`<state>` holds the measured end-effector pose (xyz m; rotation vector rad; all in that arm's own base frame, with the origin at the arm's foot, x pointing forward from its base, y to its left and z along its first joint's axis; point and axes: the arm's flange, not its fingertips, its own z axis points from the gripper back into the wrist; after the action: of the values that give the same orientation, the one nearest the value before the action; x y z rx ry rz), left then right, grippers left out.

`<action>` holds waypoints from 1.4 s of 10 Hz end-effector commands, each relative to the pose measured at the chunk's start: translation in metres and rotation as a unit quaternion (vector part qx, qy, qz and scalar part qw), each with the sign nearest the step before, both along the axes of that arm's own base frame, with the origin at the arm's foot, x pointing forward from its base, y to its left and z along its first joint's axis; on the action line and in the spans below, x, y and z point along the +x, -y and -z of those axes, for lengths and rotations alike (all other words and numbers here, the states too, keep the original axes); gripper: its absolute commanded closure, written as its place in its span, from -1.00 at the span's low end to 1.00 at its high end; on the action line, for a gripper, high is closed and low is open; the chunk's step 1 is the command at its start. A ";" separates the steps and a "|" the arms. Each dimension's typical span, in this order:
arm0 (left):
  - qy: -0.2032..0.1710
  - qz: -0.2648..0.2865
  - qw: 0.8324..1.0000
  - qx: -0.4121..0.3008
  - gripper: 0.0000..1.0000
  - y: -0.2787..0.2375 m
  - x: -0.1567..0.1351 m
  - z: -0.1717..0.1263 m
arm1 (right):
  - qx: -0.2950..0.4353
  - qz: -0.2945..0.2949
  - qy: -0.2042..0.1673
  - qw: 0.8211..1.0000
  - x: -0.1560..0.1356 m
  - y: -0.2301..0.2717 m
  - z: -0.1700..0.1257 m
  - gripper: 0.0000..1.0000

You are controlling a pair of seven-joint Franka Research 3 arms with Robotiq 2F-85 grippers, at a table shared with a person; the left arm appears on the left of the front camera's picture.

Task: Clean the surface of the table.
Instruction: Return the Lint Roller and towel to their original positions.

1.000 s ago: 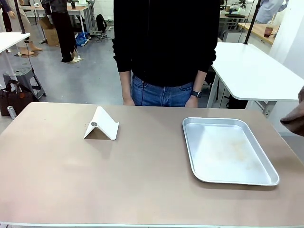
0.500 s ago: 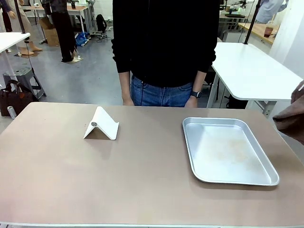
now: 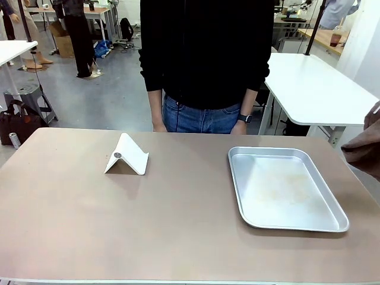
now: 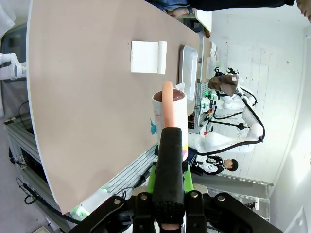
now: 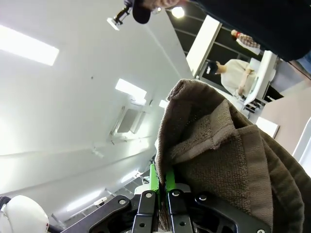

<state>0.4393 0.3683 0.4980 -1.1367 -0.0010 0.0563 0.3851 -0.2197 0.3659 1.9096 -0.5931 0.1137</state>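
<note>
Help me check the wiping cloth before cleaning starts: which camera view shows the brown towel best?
The right wrist view: the brown towel fills much of the frame, pinched in the shut right gripper, its weave and folds clear. The front view catches just a corner of it at the right edge, beyond the table. The left wrist view shows it small and far off.

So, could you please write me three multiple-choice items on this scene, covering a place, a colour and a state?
1. Where on the table is the metal tray?
A. robot's right half
B. robot's left half
C. dead centre

2. What colour is the towel?
A. white
B. brown
C. blue

3. What is the left hand doing?
A. open above the tray
B. resting on the table
C. shut on a mug

Key: 1 A, the tray lies right of the white stand; 2 B, brown terry cloth in the right hand; 3 C, fingers clamp the mug's handle.
</note>
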 end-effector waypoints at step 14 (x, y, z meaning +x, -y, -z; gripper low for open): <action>0.028 0.131 0.991 -0.010 0.56 0.122 -0.009 -0.051 | -0.115 -0.095 0.047 0.988 0.024 -0.090 -0.043 0.89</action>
<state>0.4500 0.2514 0.5370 -1.1453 0.0918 -0.1637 0.4075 -0.1531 0.4070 1.8122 -0.4769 0.3173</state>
